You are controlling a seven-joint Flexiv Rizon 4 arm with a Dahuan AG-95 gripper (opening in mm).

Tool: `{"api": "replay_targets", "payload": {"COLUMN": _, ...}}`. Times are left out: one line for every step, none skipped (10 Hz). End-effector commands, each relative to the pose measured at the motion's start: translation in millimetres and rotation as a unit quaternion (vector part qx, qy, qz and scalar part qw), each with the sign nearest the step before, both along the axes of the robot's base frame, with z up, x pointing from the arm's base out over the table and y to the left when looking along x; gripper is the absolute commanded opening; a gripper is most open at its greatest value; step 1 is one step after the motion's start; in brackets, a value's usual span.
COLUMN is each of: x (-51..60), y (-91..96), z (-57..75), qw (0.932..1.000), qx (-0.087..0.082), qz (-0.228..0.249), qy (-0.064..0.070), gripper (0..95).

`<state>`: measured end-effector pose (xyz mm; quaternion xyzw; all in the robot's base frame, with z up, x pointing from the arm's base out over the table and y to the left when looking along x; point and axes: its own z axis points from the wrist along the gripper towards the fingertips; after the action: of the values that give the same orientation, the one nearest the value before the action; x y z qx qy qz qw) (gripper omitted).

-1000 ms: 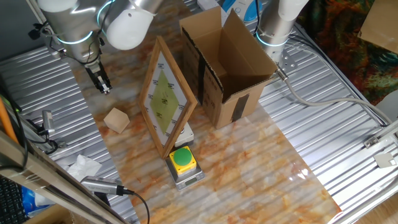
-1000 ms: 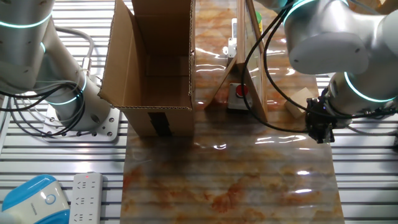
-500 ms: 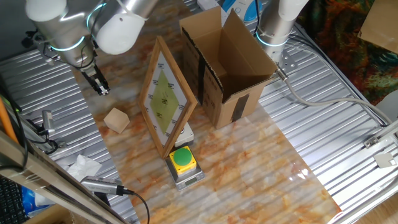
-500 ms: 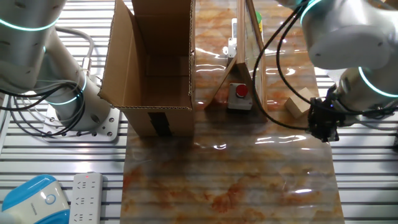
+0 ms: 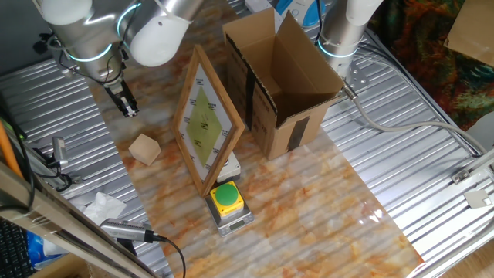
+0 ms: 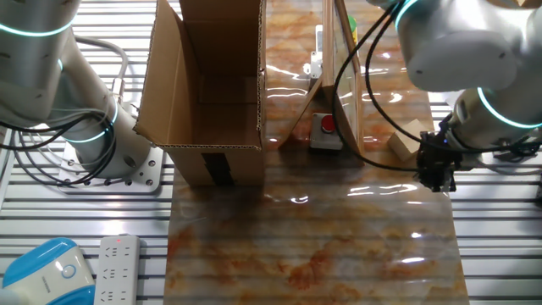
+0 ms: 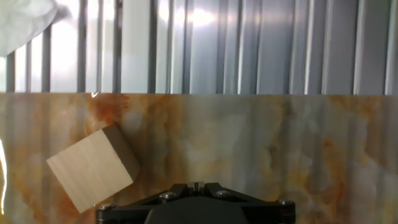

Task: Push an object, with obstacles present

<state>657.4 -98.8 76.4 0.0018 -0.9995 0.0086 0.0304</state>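
We have not yet touched the wooden cube point(image 5: 144, 148); it sits apart from our gripper point(image 5: 128, 111), beyond the fingertips and off to one side in the hand view, near the mat's edge. Our jaws look pressed together, so the whole push remains. On the cube's far side from our jaws stands the framed board point(image 5: 205, 120), with the yellow button point(image 5: 226, 198) at its foot and the cardboard box point(image 5: 279, 76) behind it.

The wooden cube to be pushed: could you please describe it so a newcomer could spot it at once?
Find the upright wooden-framed board with the yellow-green diamond. On the marbled mat beside its face, toward the ribbed metal edge, sits the wooden cube. It is small, plain and light tan, unlike the yellow push-button on its grey base.
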Motion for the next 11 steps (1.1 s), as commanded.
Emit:
{"api": "replay_targets", "payload": {"x": -2.1, "y": 0.0, "z": 0.7, "qw": 0.9999, "qx": -0.005, "qz": -0.012, "qy": -0.002, "gripper": 0.0}}
{"api": "replay_targets", "payload": {"x": -2.1, "y": 0.0, "z": 0.7, "qw": 0.9999, "qx": -0.006, "qz": -0.014, "qy": -0.002, "gripper": 0.0}}
{"api": "replay_targets", "payload": {"x": -2.1, "y": 0.0, "z": 0.7, "qw": 0.9999, "qx": -0.005, "qz": -0.014, "qy": -0.001, "gripper": 0.0}}
{"api": "replay_targets", "payload": {"x": -2.1, "y": 0.0, "z": 0.7, "qw": 0.9999, "qx": -0.005, "qz": -0.014, "qy": -0.003, "gripper": 0.0}}
{"api": "replay_targets", "payload": {"x": -2.1, "y": 0.0, "z": 0.7, "qw": 0.9999, "qx": -0.007, "qz": -0.012, "qy": -0.002, "gripper": 0.0}}
{"api": "replay_targets", "payload": {"x": -2.1, "y": 0.0, "z": 0.7, "qw": 0.9999, "qx": -0.013, "qz": -0.007, "qy": -0.001, "gripper": 0.0}}
{"api": "replay_targets", "payload": {"x": -2.1, "y": 0.0, "z": 0.7, "qw": 0.9999, "qx": -0.016, "qz": -0.004, "qy": -0.001, "gripper": 0.0}}
{"api": "replay_targets", "payload": {"x": -2.1, "y": 0.0, "z": 0.7, "qw": 0.9999, "qx": -0.015, "qz": -0.004, "qy": -0.001, "gripper": 0.0}}
{"api": "replay_targets", "payload": {"x": -2.1, "y": 0.0, "z": 0.7, "qw": 0.9999, "qx": -0.015, "qz": -0.004, "qy": -0.001, "gripper": 0.0}}
{"api": "replay_targets", "payload": {"x": -1.2, "y": 1.1, "z": -0.6, "qw": 0.9999, "qx": -0.015, "qz": -0.006, "qy": -0.004, "gripper": 0.0}}
{"api": "replay_targets", "payload": {"x": 3.0, "y": 3.1, "z": -4.8, "qw": 0.9999, "qx": -0.014, "qz": -0.007, "qy": -0.007, "gripper": 0.0}}
